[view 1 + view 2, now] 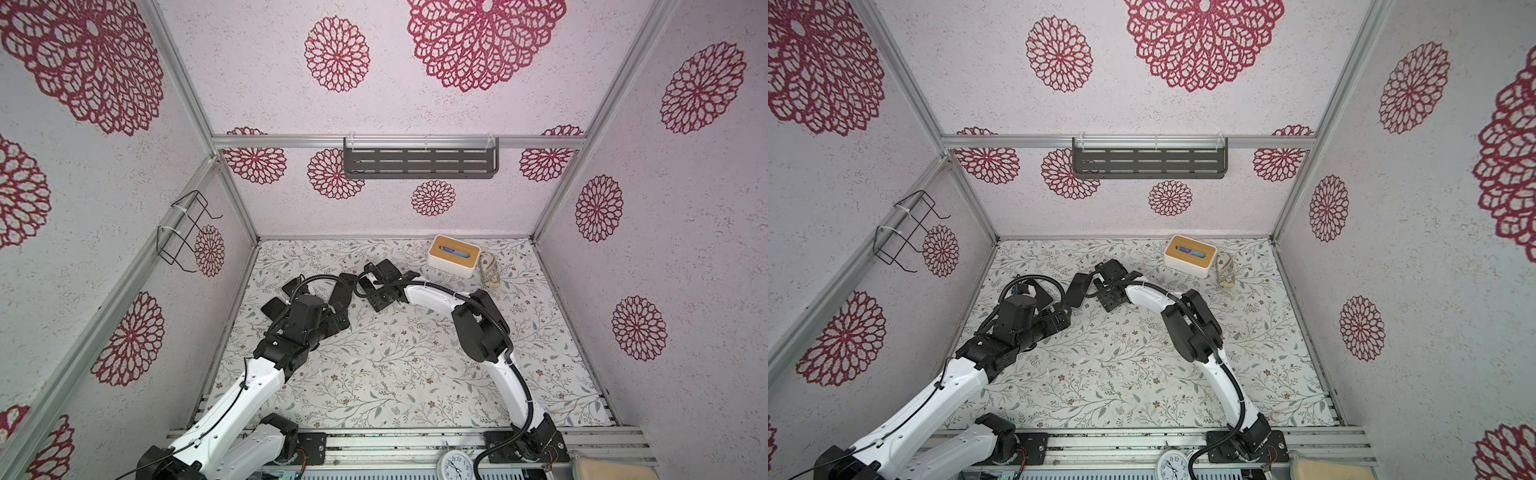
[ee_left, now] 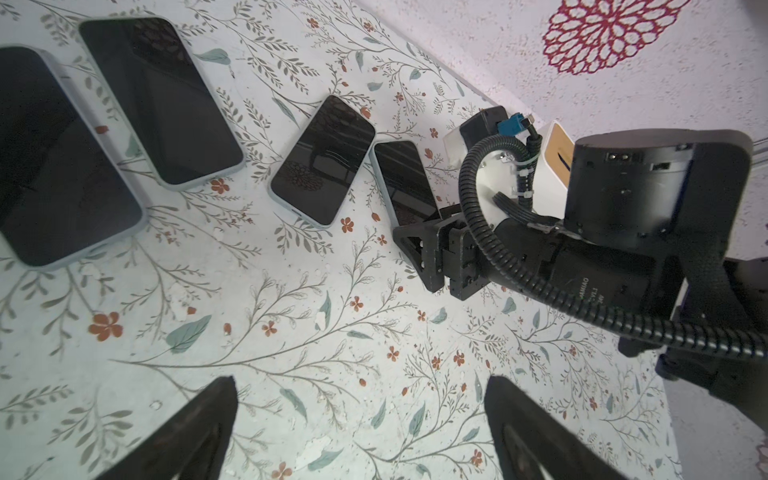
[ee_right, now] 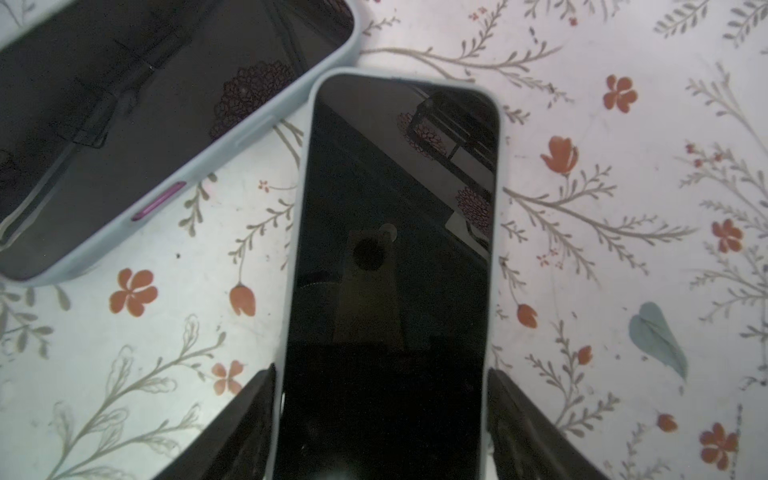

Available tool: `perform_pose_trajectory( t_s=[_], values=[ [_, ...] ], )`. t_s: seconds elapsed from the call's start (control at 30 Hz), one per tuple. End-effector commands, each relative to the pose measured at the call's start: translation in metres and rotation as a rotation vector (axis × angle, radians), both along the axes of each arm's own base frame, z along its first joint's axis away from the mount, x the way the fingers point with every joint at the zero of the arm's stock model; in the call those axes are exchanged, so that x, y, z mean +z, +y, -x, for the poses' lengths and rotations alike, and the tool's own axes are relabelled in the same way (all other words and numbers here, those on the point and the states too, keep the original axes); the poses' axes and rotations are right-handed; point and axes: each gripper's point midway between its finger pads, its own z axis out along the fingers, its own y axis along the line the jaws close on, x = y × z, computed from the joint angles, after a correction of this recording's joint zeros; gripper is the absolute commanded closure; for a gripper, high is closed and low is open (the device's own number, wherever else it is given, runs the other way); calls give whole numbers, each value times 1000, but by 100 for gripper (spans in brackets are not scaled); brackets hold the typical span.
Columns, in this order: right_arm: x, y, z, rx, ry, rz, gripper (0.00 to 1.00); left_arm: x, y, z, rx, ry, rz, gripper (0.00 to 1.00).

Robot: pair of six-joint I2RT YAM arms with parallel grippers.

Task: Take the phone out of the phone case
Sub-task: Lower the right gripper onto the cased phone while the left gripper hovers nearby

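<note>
Phone (image 3: 395,249) lies between right gripper (image 3: 380,376) fingertips.

Dark phones (image 1: 273,309) on floral mat (image 1: 415,365)

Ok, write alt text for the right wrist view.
A dark-screened phone in a pale blue case lies face up on a floral tabletop, its near end between the jaws of the right claw; contact cannot be judged. A second cased phone with a purple side button lies angled beside its far corner.
</note>
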Motion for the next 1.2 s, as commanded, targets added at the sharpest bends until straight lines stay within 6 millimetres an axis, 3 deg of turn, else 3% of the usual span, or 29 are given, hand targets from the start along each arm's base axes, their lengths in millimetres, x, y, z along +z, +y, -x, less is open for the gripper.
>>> perform_pose_trajectory(
  t_s=[0.0, 0.23, 0.43, 0.53, 0.57, 0.63, 0.73, 0.93, 1.17],
  values=[
    [3, -10, 9, -1, -1, 33, 40, 9, -17, -14, -11, -57, 102, 3],
    [48, -15, 20, 9, -74, -69, 53, 6, -31, -29, 1, -100, 215, 3],
    [82, -25, 46, 61, -102, -161, 57, 7, -43, -38, -4, -131, 324, 3],
    [94, -31, 57, 80, -113, -180, 54, 3, -52, -42, -21, -129, 377, 3],
    [95, -33, 59, 90, -111, -174, 43, 0, -54, -44, -20, -122, 384, 3],
    [91, -34, 63, 116, -97, -150, 20, -3, -57, -46, -24, -114, 394, 3],
    [81, -36, 59, 122, -81, -104, 8, 0, -55, -45, -16, -135, 411, 3],
    [58, -33, 39, 112, -51, -53, 2, 9, -45, -37, -4, -147, 359, 3],
    [35, -21, 24, 134, -11, -17, 1, 7, -36, -31, 13, -138, 316, 3]
  ],
)
